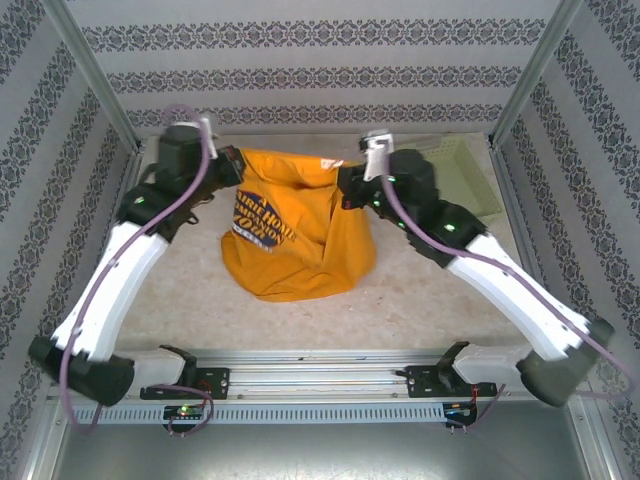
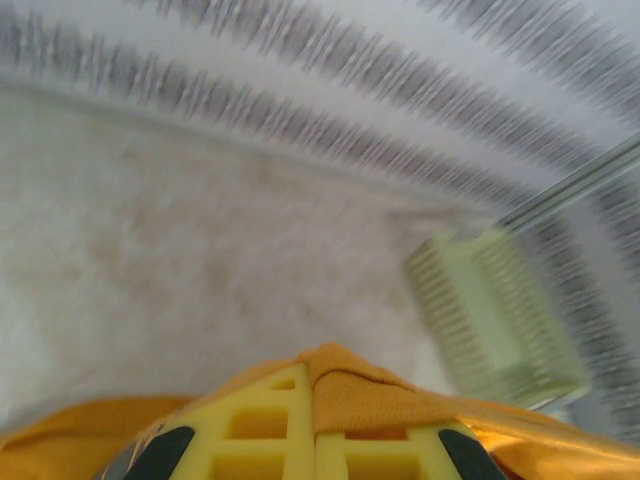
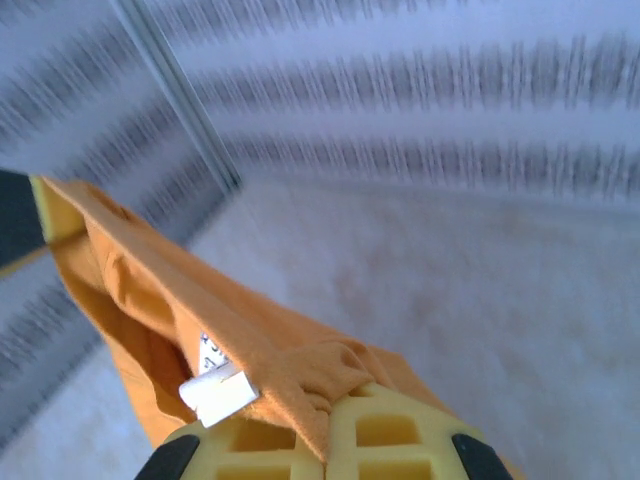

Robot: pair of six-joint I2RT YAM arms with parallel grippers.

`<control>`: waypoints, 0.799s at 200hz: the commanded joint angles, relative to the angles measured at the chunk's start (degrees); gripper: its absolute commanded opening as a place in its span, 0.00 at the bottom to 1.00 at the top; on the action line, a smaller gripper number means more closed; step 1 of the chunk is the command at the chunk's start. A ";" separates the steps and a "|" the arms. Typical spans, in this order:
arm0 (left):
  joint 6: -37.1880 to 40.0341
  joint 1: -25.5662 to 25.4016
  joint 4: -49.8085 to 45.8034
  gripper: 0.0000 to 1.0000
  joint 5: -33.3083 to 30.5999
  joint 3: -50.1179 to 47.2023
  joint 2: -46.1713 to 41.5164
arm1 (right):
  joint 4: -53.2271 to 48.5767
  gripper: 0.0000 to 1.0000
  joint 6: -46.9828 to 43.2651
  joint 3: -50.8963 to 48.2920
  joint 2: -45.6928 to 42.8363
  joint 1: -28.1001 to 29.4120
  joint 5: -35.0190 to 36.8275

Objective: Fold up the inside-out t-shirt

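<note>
The orange-yellow t-shirt [image 1: 296, 225] hangs stretched between both arms over the back middle of the table, its lower end bunched on the surface. A dark printed graphic [image 1: 262, 221] faces the camera. My left gripper [image 1: 228, 160] is shut on the shirt's upper left edge; in the left wrist view orange cloth [image 2: 385, 395] is pinched between the yellow fingers [image 2: 262, 425]. My right gripper [image 1: 350, 185] is shut on the upper right edge. In the right wrist view the fabric [image 3: 300, 365] bunches between the jaws, a white label [image 3: 218, 390] beside them.
A pale green slatted tray [image 1: 462, 172] sits at the table's back right, also in the left wrist view as a ribbed tray [image 2: 495, 315]. Patterned walls and metal frame posts [image 1: 90, 70] close in the table. A rail [image 1: 320, 375] runs along the near edge.
</note>
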 commanded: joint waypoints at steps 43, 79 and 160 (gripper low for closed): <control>0.42 3.55 -5.07 0.52 -3.33 -7.83 8.50 | -0.57 0.00 3.73 5.59 20.75 -0.49 -10.47; 3.64 -0.91 6.24 0.77 1.78 -19.57 -4.13 | 1.32 0.00 5.95 7.94 23.78 0.46 -14.16; 9.97 -12.16 31.09 0.82 12.42 -36.88 -9.72 | 4.56 0.00 9.38 7.31 20.71 3.21 -16.33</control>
